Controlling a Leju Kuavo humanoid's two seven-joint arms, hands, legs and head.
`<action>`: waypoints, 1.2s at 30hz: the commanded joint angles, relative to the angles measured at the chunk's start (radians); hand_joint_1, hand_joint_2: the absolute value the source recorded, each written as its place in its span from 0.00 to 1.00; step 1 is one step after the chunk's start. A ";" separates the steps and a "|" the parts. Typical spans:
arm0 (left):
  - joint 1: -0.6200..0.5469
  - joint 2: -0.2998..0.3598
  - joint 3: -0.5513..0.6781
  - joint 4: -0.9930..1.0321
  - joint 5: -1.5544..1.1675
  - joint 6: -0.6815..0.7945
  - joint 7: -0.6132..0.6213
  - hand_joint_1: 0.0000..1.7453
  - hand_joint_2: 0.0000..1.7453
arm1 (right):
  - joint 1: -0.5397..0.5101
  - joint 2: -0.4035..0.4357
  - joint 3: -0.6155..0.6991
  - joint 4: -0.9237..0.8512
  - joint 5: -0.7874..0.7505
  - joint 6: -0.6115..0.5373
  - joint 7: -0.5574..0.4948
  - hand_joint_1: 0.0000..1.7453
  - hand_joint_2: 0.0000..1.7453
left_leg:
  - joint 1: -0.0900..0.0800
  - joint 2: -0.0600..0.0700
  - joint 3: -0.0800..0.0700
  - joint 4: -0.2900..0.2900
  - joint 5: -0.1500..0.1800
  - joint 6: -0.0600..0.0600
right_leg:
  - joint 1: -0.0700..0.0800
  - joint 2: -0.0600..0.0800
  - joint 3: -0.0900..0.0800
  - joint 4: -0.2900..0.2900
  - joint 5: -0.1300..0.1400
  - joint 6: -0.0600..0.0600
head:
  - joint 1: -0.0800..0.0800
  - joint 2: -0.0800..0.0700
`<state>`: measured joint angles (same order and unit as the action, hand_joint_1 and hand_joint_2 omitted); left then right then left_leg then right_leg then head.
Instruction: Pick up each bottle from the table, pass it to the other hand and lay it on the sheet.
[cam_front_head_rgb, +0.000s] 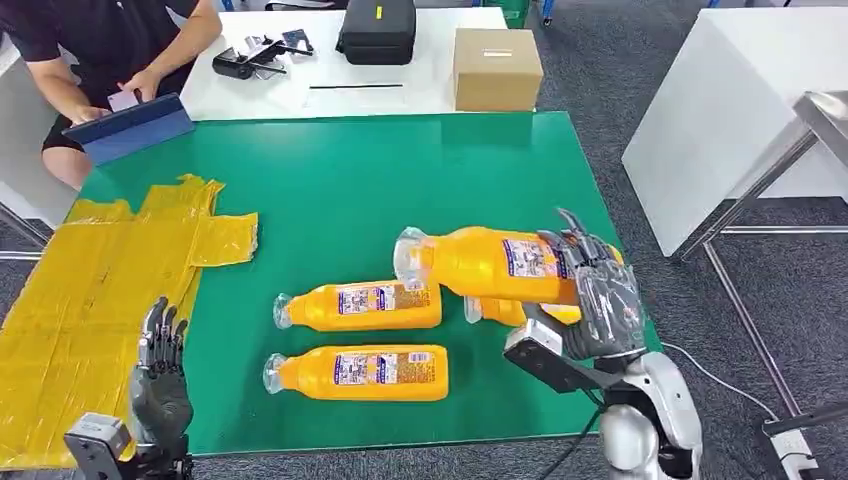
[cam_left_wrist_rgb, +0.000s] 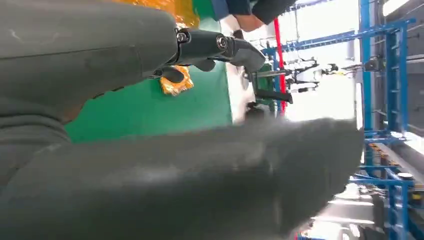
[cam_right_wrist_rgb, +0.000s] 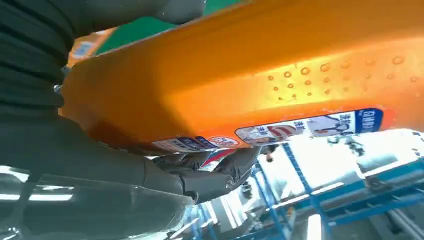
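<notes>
Orange bottle gripped near its base by the right hand, held lying sideways above the green tabletop, cap toward the left; three more bottles lying below. Left hand empty, fingers apart, raised beside the yellow sheet. Step judged: pick-up done, handover pending; next, bringing bottle and left hand together

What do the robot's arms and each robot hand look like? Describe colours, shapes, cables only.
The left robot hand is dark grey with slim, jointed black fingers. The right robot hand is similar, with a glossy, clear-looking covering. The right arm is silver and rounded, with a grey block at the wrist and a black cable trailing below.
</notes>
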<state>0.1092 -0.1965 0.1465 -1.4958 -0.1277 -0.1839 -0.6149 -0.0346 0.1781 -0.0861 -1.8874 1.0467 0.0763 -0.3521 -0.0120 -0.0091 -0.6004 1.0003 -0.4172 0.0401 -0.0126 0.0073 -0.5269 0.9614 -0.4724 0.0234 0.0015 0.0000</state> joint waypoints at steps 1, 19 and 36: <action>-0.109 0.039 -0.070 0.121 0.108 -0.061 -0.014 0.00 1.00 | -0.380 -0.047 0.345 0.567 -0.169 -0.057 0.037 1.00 1.00 | 0.001 0.010 0.003 -0.001 0.001 -0.004 | 0.001 0.009 0.000 0.000 0.004 -0.002 | 0.000 0.000; -0.211 0.034 -0.145 0.150 0.302 -0.188 0.073 0.00 1.00 | -0.551 0.034 0.594 0.849 -0.345 -0.152 0.101 1.00 1.00 | 0.000 0.001 -0.002 0.001 0.005 -0.002 | 0.000 0.000 -0.003 0.002 0.003 0.000 | 0.000 0.000; -0.385 0.044 -0.136 0.329 0.468 -0.276 0.158 0.00 1.00 | -0.638 0.151 0.689 0.954 -0.374 -0.177 0.162 1.00 1.00 | 0.000 0.000 -0.003 0.001 0.005 -0.001 | 0.000 -0.001 -0.003 0.002 0.003 0.001 | 0.000 0.000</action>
<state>-0.1713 -0.1831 0.0252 -1.3077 0.3285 -0.4536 -0.4768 -0.5755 0.2823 0.5303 -1.0612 0.6691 -0.0961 -0.2178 -0.0121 -0.0100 -0.6044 1.0007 -0.4120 0.0419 -0.0125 0.0064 -0.5306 0.9628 -0.4701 0.0259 0.0015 0.0000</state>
